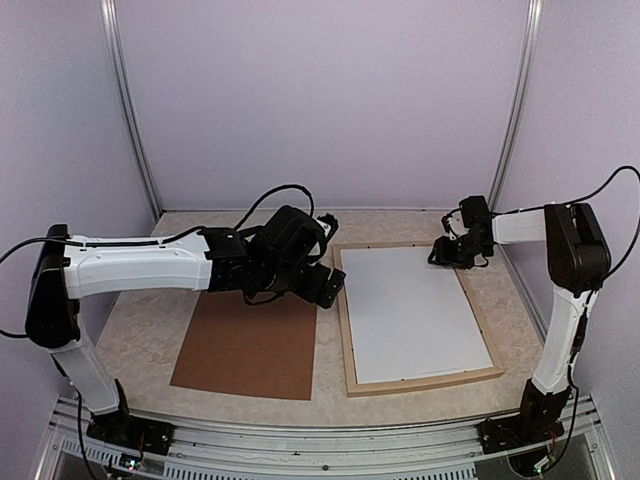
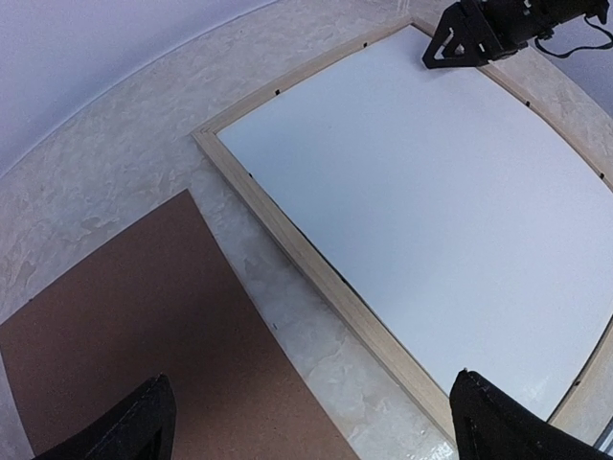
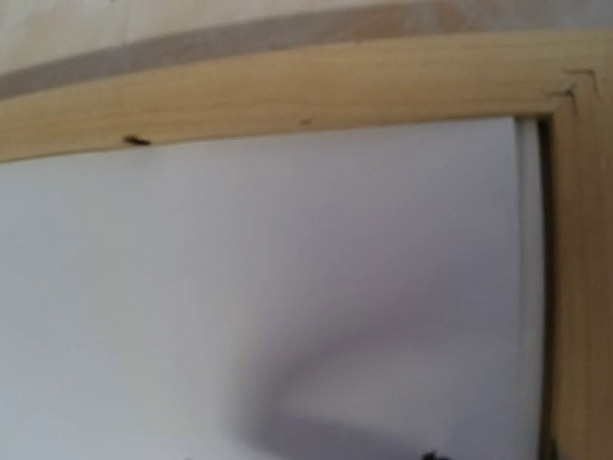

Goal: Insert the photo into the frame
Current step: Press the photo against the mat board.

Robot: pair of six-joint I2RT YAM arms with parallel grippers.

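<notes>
While the brown backing board (image 1: 248,345) lies flat at the left of the mottled beige table (image 1: 140,335), the left gripper (image 1: 325,285) hangs above the board's far right corner, close to the frame's left rail. Its jaws are spread wide and hold nothing. From its own camera the two dark fingertips (image 2: 144,426) stand far apart, with the board, a strip of table and the rail below them.

Just right of that, the frame (image 1: 420,382) of pale wood lies flat on the table. The photo (image 1: 410,310) sits inside it and shows only a plain white face. At the far right corner a thin gap runs between the sheet's edge and the right rail.

The right gripper (image 1: 447,255) is down at that corner, its tip at or just over the sheet. It is half parted and not pinching anything.
</notes>
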